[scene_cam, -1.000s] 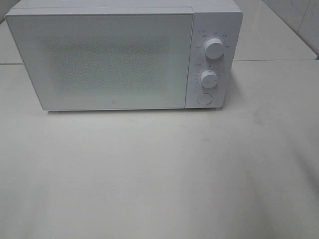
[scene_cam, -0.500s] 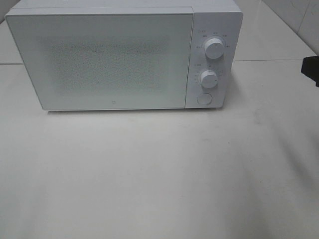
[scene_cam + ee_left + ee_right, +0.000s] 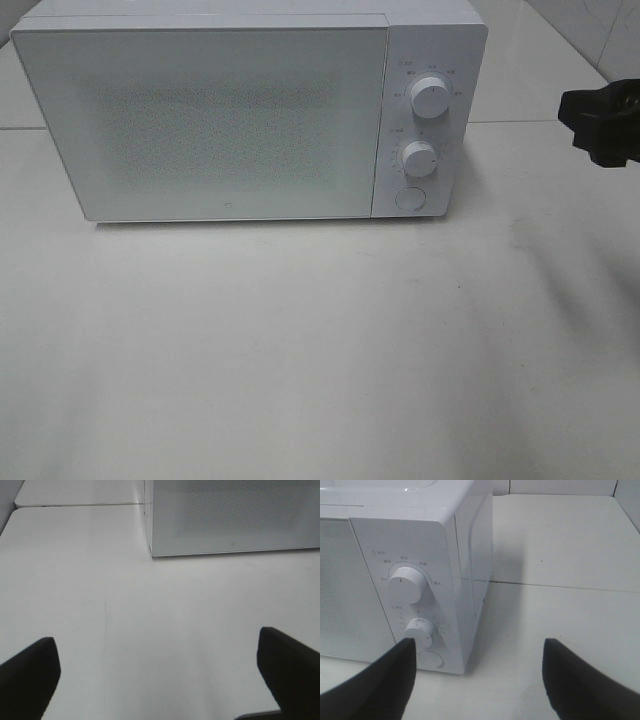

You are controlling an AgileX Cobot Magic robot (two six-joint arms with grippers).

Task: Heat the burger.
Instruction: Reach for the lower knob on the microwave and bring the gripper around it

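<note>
White worktop [image 3: 300, 350], seamed into slabs; pale tiled wall at the far right corner.

Exterior high view. White microwave [image 3: 250, 110] stands at the back of the worktop, door [image 3: 200, 120] shut, its speckled panel showing nothing of the inside. Control strip on the microwave's right side: upper knob [image 3: 430, 98], lower knob [image 3: 419, 158], round button [image 3: 409, 198] lowest. Right gripper [image 3: 600, 125], black, comes in at the frame edge well to the right of the microwave, about level with the knobs, above the worktop. From here I cannot tell how its jaws stand. Burger: not seen in this or either wrist view; position cannot be told.

Left wrist view. Left gripper [image 3: 160, 675] with its two dark fingers [image 3: 30, 675] wide apart, only bare worktop [image 3: 100, 580] between them. It sits in front of the microwave [image 3: 230, 515], off the door's left front corner, well apart from it. Faint scratch lines [image 3: 106, 622] on the worktop between gripper and microwave.

Right wrist view. Right gripper [image 3: 480, 680] spread open, nothing between the fingers [image 3: 580, 680]. It faces the microwave's [image 3: 465, 570] front right corner. One fingertip overlaps the picture just beside the lower knob [image 3: 420, 631] and the button [image 3: 431, 659]; contact cannot be judged. Upper knob [image 3: 405, 584] clear above.
</note>
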